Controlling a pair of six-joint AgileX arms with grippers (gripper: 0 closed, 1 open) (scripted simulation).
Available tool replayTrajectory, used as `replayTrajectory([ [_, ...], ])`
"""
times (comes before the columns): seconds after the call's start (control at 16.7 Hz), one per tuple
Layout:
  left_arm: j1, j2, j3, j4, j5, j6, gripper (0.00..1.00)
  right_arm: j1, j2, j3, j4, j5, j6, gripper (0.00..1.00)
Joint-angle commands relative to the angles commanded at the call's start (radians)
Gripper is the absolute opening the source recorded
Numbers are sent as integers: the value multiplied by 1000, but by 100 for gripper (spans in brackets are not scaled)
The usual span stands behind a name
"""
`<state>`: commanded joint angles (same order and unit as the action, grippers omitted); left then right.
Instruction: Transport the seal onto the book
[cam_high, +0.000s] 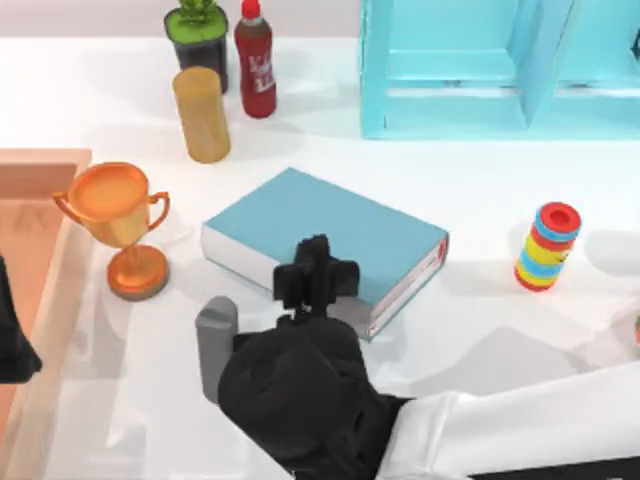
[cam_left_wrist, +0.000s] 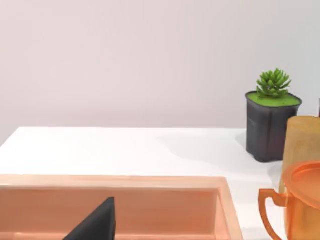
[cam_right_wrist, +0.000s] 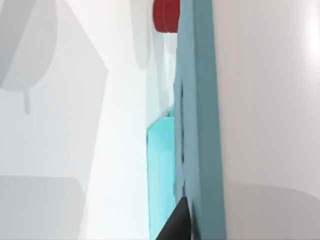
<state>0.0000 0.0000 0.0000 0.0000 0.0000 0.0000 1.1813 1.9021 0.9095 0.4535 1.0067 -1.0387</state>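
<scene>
The book (cam_high: 300, 215) lies flat near the middle of the table, teal cover up. The trophy (cam_high: 120, 225) stands at its 9 o'clock, the striped ring stack (cam_high: 547, 245) at its 3 o'clock and the blue shelf (cam_high: 480, 70) toward 1 o'clock.

The right arm reaches in from the table's 5 o'clock corner. The right gripper (cam_high: 315, 270) hangs over the book's 6 o'clock edge, just inside the cover. From above, its dark body hides whatever is beneath it, so I cannot tell how wide it stands or whether it has hold of anything. The right wrist view gives only a close, slanting look along the book's cover and no more help.

The seal is hidden. By my guess it sits under that gripper, either carried or just set down on the cover (nothing like it stands elsewhere on the table).

So the carry looks nearly complete, since the gripper is already above the book. What seems left is lowering, letting go and pulling the arm clear.

The left arm (cam_high: 12, 340) is parked at the table's 9 o'clock edge over the wooden tray (cam_high: 45, 160)
</scene>
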Motion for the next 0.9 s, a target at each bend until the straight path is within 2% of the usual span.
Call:
replayTrajectory([
  [0.18, 0, 0, 0, 0, 0, 0, 100, 13, -7, 0, 10, 11, -32, 0],
  [0.9, 0, 0, 0, 0, 0, 0, 100, 22, -9, -7, -5, 20, -15, 0],
])
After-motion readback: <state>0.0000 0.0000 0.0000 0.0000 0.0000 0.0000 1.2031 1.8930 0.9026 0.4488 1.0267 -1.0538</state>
